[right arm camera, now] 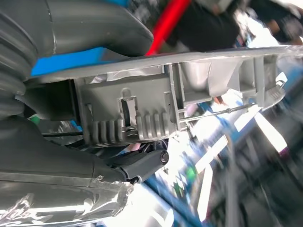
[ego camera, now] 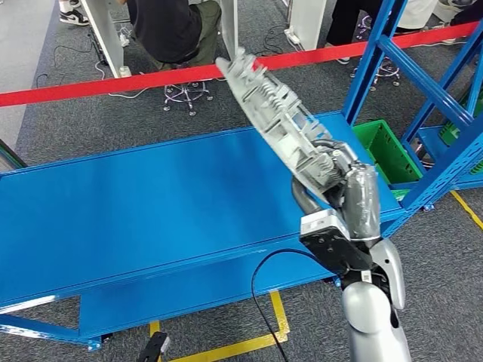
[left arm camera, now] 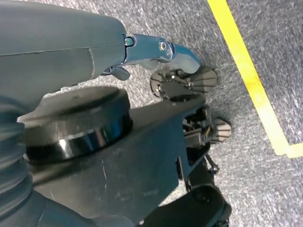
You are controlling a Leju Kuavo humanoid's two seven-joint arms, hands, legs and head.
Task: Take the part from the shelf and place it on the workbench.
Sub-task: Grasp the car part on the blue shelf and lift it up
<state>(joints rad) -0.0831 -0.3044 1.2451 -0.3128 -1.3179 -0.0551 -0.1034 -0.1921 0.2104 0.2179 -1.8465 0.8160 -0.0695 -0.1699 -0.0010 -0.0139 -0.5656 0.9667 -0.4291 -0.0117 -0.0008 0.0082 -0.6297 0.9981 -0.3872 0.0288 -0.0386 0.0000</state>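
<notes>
The right hand (ego camera: 347,197) grips the near end of the part (ego camera: 273,113), a long grey plastic moulding with ribs and clips, its thumb and fingers closed around that end. From the hand the part slants up and away, tilted, its far tip well beyond the fingers and over the far edge of the blue workbench (ego camera: 143,204). In the right wrist view the part (right arm camera: 171,94) runs straight out from the hand, thumb on one side and a dark finger (right arm camera: 143,163) under the ribbed face.

By my reading the pick from the shelf is done: the part is off the blue shelf frame (ego camera: 421,98) that stands beyond and outward of the hand. What is left is lowering it onto the bench top below and ahead, then letting go.

The left hand (left arm camera: 185,80) hangs over grey carpet, fingers apart, holding nothing.

No readable writing or brand shows on anything here.
</notes>
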